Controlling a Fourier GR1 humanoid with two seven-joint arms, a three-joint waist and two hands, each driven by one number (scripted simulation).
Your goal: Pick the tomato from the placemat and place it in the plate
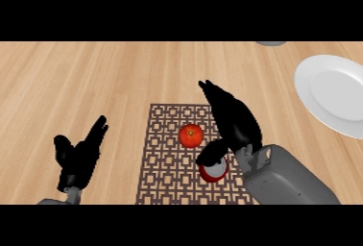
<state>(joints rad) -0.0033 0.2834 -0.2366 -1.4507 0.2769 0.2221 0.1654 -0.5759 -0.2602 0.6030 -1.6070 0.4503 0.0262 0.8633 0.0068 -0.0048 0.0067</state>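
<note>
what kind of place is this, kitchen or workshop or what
Most likely a kitchen or dining counter: a wooden top carries a patterned placemat with a red tomato on it, and a white plate sits at the right edge. Nothing workshop-like shows.

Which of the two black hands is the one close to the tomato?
The right hand, open over the patterned placemat, with the tomato just beside its palm. The left hand is open too, but off the mat on the bare wooden counter.
</note>
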